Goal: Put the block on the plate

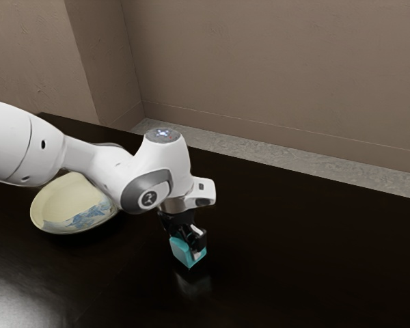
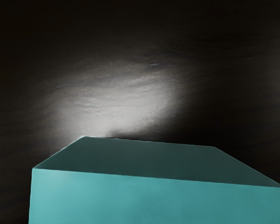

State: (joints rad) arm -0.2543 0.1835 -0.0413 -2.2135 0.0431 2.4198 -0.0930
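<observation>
Near brown walls (image 1: 280, 75), a dark table (image 1: 314, 253).

Free gap between block (image 1: 180, 251) and plate (image 1: 65, 198), raised rim (image 1: 46, 229) an obstacle

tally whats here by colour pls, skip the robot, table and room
Teal: 1, the block
Cream with a blue pattern: 1, the plate
Total: 2
</observation>
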